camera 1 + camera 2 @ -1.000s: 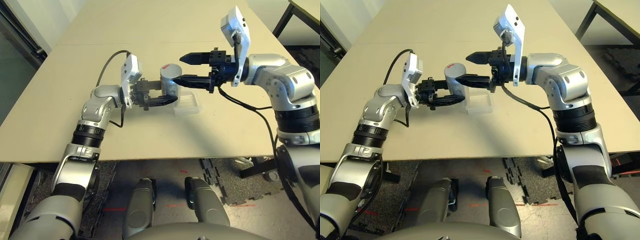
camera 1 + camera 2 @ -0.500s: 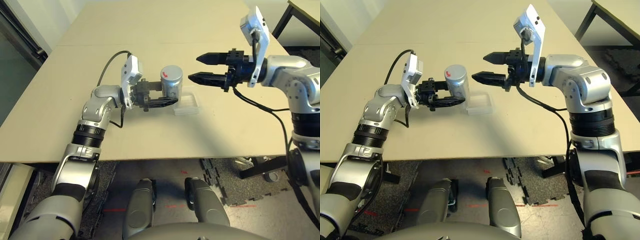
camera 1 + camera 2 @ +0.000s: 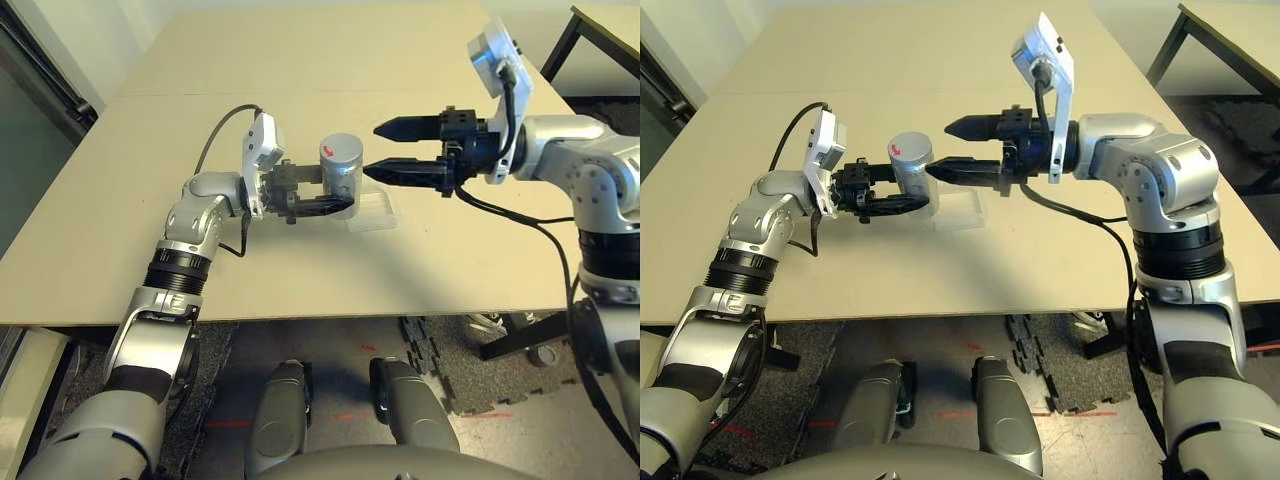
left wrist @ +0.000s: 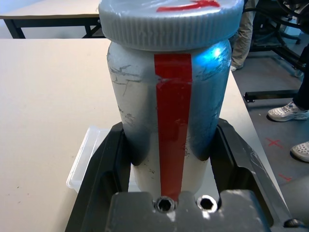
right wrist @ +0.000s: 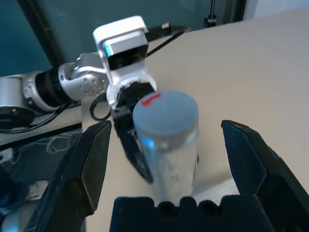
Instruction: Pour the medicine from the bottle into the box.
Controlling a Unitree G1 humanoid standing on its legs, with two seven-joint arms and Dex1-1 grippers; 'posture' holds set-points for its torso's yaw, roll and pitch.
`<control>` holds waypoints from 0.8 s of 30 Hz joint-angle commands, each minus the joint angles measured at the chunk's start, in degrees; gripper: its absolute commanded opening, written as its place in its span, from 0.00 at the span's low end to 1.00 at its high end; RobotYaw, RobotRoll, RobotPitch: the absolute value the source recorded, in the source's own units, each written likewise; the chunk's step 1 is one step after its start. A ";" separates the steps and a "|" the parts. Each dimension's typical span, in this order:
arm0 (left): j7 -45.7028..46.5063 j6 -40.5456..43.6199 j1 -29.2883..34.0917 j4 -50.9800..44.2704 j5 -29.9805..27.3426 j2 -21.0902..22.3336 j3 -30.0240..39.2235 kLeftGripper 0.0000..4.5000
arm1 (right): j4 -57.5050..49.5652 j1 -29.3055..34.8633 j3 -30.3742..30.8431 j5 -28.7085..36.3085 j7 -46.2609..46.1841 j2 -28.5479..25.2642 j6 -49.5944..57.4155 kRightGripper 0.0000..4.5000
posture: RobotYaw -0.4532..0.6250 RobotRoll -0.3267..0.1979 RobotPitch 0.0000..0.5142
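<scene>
The bottle [image 3: 340,172], a silver-grey cylinder with a red stripe and a capped top, stands upright just above the table. My left gripper [image 3: 333,197] is shut on the bottle's lower body [image 4: 169,96]. The clear box [image 3: 375,212] lies on the table right behind and beside the bottle, also seen past the left fingers [image 4: 89,154]. My right gripper [image 3: 374,151] hangs open at cap height on the bottle's right, its tips close to the cap. From the right wrist, the cap [image 5: 164,108] sits between the spread fingers [image 5: 91,159]. The medicine is hidden.
The beige table [image 3: 300,260] has wide free room all round the box. Its front edge runs close below my arms. A second table's leg [image 3: 560,40] stands at the far right. People's legs and shoes [image 4: 289,111] show beyond the table's front edge.
My right gripper drew back to the right half a second ago, then came in toward the bottle's cap again, open throughout. The left gripper and bottle have stayed put.
</scene>
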 commanded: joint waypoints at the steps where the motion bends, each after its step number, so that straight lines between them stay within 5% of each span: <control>1: -0.41 -0.26 -0.63 -0.06 0.72 0.11 -0.39 0.56 | 1.75 -1.00 1.71 -1.75 0.26 0.65 -2.24 1.00 | 0.43 0.62 0.23; 18: -0.36 -0.11 0.56 -1.38 0.86 -0.19 -0.95 0.56 | 4.37 -2.63 5.80 -5.95 2.45 3.17 -6.35 1.00 | 0.43 0.62 0.24; 21: -0.36 -0.14 0.66 -1.32 0.90 -0.29 -0.99 0.56 | 4.08 -2.58 5.68 -5.99 2.54 3.45 -6.18 0.87 | 0.43 0.62 0.24; 24: -0.44 -0.51 0.75 -0.47 1.11 -0.17 -0.86 0.56 | 3.48 -2.53 5.95 -5.86 3.24 3.38 -5.58 0.63 | 0.43 0.62 0.24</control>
